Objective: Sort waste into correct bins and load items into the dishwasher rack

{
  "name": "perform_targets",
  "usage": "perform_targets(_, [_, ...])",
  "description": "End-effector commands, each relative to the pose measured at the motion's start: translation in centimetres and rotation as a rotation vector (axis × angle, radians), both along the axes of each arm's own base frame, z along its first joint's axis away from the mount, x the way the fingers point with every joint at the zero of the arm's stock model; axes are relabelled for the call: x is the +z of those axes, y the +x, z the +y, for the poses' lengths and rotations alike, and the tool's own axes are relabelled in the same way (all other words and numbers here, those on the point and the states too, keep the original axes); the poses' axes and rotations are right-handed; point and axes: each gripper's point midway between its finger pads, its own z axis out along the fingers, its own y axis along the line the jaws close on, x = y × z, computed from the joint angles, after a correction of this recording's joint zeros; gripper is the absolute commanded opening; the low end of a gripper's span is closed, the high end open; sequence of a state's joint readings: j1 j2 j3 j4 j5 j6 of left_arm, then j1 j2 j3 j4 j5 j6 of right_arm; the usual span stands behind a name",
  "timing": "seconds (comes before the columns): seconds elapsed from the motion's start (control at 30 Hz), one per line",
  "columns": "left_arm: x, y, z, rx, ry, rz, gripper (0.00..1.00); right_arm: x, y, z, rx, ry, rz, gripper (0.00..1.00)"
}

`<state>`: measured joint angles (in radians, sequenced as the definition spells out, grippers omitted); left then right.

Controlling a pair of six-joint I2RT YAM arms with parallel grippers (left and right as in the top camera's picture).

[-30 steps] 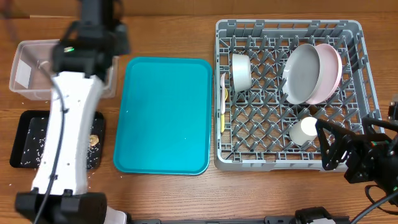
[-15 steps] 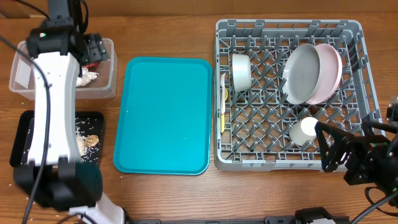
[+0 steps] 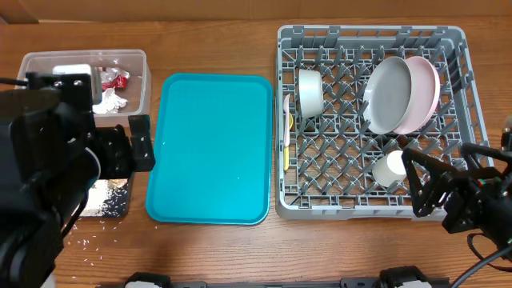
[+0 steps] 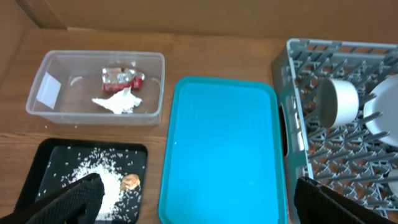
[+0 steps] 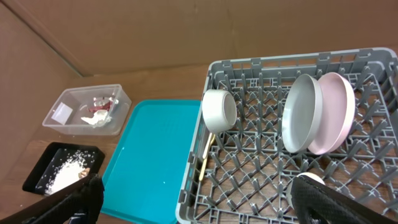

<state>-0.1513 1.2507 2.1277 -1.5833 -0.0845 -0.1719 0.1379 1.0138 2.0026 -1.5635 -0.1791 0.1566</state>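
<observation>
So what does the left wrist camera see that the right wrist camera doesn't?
Only the left wrist view picks out the brown scrap on the black tray. Only the right wrist view shows the pink plate and the yellow utensil. Both show the clear tub, the teal tray and the rack.

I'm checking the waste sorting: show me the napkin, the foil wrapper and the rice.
napkin (image 4: 117,102), left wrist view, middle of the crumpled paper.
foil wrapper (image 4: 123,77), left wrist view, its red-and-silver middle.
rice (image 4: 102,176), left wrist view, centre of the white heap.
</observation>
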Motion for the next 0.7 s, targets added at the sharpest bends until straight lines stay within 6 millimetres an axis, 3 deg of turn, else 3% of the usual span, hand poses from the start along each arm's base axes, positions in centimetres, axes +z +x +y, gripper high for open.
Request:
perform_targets(0.0, [-0.5,0.2,-0.4,-0.032,0.01,0.02,1.0,0.3,-0.2,0.1,-0.001,0.017,-0.007,1.0])
perform_targets(0.17, [-1.0,0.7,-0.5,-0.032,0.013,0.042,1.0,0.3,-0.3,0.4,0.006,0.039,0.0,1.0])
perform_targets(0.27, [-1.4,1.1,-0.6,-0.032,0.016,0.061,1.0,-1.0,-1.0,0.0,-0.002,0.017,0.061,1.0])
perform_targets(0.4, [-2.1,1.8,-0.7,-0.032,0.02,0.091,1.0,-0.3,0.5,-1.7,-0.088,-0.057,-0.001,1.0])
perform_targets(0.47, [-2.3,2.1,-0.7,-0.032,0.021,0.099,1.0,-0.1,1.6,-1.5,-0.054,-0.102,-0.038,1.0])
perform_targets(0.57, [-2.7,2.6,-0.8,-0.032,0.024,0.118,1.0,1.1,3.7,0.0,0.061,-0.169,-0.224,1.0])
perform_targets(0.6, [-2.8,2.8,-0.9,-0.032,0.024,0.123,1.0,1.0,4.2,0.5,0.093,-0.177,-0.274,1.0])
perform_targets(0.67, [-3.2,3.2,-0.9,-0.032,0.026,0.136,1.0,-1.3,5.4,1.1,0.11,-0.168,-0.332,1.0])
